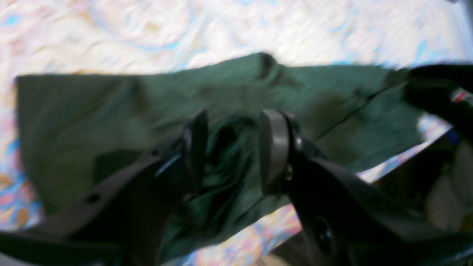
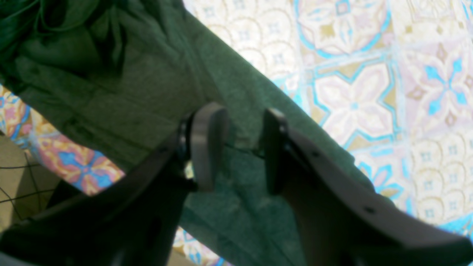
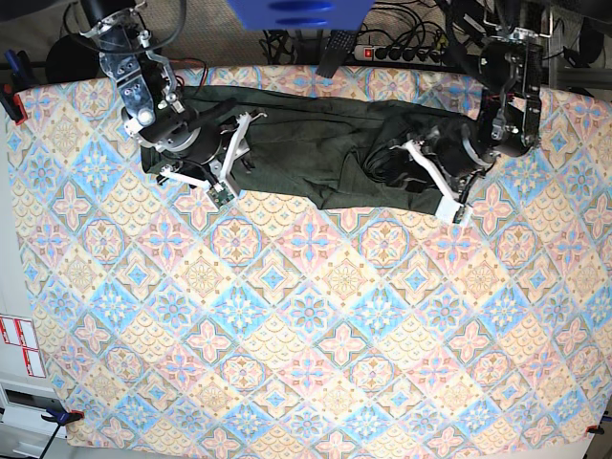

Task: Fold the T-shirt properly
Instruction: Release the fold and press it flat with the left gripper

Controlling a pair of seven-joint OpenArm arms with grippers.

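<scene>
While the T-shirt (image 3: 316,153) lies stretched in a long dark-green band across the far end of the patterned tablecloth (image 3: 306,325), both arms work at its opposite ends. The left gripper (image 1: 231,147) stands with its jaws parted over a bunched heap of fabric, which sits loose in the gap and just below the pads; nothing looks pinched, though the blurred wrist view leaves that less than certain. The right gripper (image 2: 236,147) hovers over the flatter end, jaws likewise apart, with smooth cloth passing under and between the fingers and no visible fold clamped.

The garment appears already folded lengthwise into a strip, so the step in hand seems to be letting go and resetting after that fold. The next move probably calls for smoothing the crumpled end beneath the left gripper, then taking a clean hold of both layers at one end to bring it over toward the other.
</scene>
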